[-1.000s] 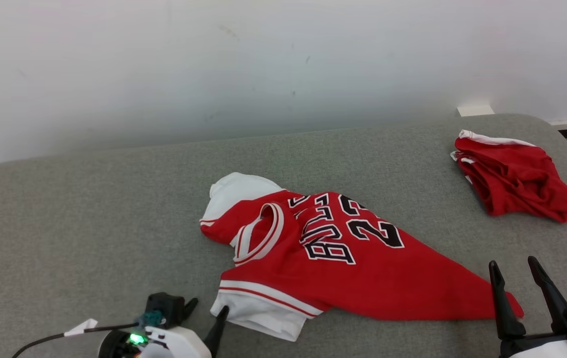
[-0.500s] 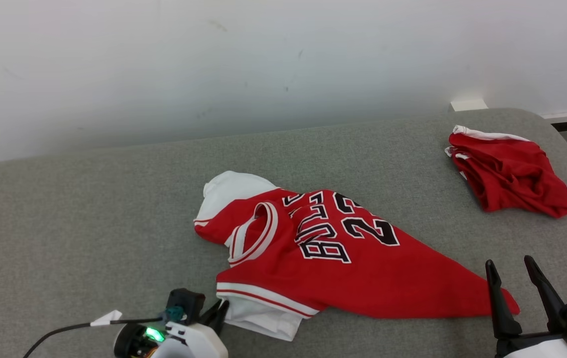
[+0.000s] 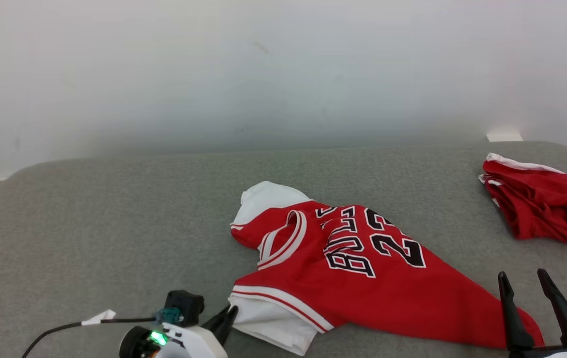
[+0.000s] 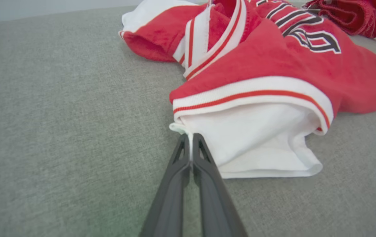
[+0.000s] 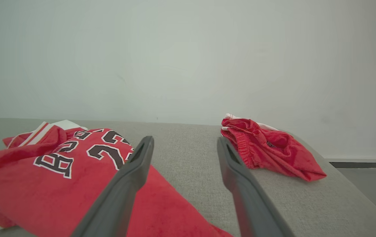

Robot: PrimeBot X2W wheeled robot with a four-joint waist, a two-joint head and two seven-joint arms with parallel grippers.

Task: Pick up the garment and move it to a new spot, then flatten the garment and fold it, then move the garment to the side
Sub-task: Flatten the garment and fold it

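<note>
Jaws of left gripper (image 3: 231, 312): are pinching shut on a corner of the white sleeve (image 4: 250, 141), at 7 o'clock of the jersey (image 3: 363, 268), likely gripping an edge so the cloth lifts cleanly.
Jaws of right gripper (image 3: 522, 273): are gaping wide, holding nothing, hovering at the jersey's 5 o'clock end, probably readying a second hold.
Jersey: is lying rumpled midway on the grey cushion (image 3: 89, 223), not yet lifted.
Shorts (image 3: 541, 209): are sitting bunched at 2 o'clock, well apart.
</note>
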